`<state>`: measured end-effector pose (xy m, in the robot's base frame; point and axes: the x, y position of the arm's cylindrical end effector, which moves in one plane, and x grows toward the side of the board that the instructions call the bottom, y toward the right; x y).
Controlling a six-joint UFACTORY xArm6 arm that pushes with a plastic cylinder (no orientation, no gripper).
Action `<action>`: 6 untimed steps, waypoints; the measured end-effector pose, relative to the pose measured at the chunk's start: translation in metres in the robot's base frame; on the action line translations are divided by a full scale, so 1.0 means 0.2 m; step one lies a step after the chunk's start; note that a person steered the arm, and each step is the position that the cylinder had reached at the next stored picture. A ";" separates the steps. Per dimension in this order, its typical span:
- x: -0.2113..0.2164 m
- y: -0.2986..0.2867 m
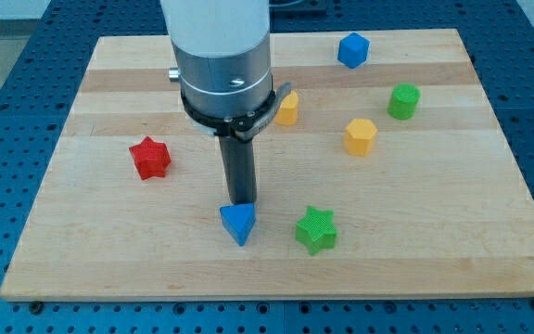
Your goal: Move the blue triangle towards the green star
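**Tip at the blue triangle, green star just to its right**

From my remote seat, part of the scene was hidden. The arm's (pixel 222 65) white and grey housing came down from the view's top and was cut off there, so I could not see its upper links. It also covered a stretch of the pale wooden table (pixel 82 250) behind it, and it overlapped the left edge of a small yellow block (pixel 288 109), whose shape I could not make out.

The arm stood upright over the table's middle, with the straight dark rod pointing down from the metal collar. There was no gripper on this rig, so nothing could be open or closed; the rod simply ended in my tip (pixel 241 203). My tip sat at the upper edge of the blue triangular block (pixel 237 223), seemingly touching it, though I could not be sure of contact.

The blue triangular block lay near the view's bottom, slightly left of centre. The green star-shaped block (pixel 317 229) was near it on the view's right, the two apart.

Elsewhere, a red star-shaped block (pixel 149 158) lay at the view's left, a yellow hexagonal block (pixel 361 135) right of centre, a green cylinder-like block (pixel 403 101) further right, and a blue angular block (pixel 352 50) near the view's top.
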<state>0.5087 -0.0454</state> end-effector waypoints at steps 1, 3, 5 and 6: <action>0.03 -0.15; 0.22 -0.08; 0.23 -0.12; 0.05 -0.30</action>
